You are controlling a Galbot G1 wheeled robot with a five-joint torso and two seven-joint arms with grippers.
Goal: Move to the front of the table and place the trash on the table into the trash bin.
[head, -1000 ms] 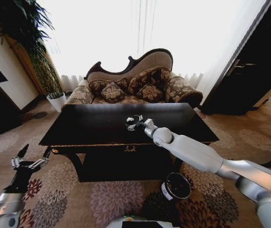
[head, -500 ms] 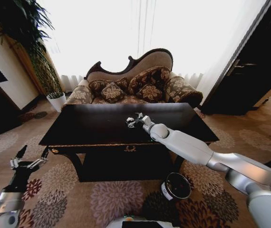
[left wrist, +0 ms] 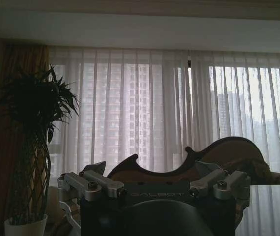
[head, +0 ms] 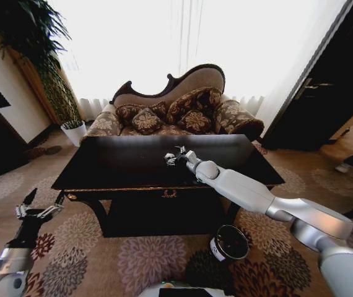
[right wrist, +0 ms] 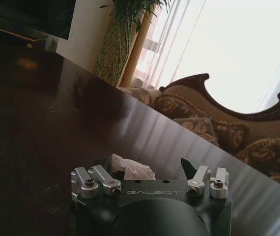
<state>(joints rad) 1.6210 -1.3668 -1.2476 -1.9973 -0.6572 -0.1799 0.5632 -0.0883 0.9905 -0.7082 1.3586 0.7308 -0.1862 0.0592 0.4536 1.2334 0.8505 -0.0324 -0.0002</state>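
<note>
Bench [head: 121, 167] black, glossy. Right arm stretched across it, right end effector [head: 176, 157] low at one white paper wad [right wrist: 131, 168], jaws spread round it. One bin [head: 229, 242] on carpet. Left end effector [head: 39, 209] low beside bench, spread, empty

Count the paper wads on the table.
1 seen: a white paper wad on the table, between the right gripper's open jaws. Others may be hidden behind it.
</note>
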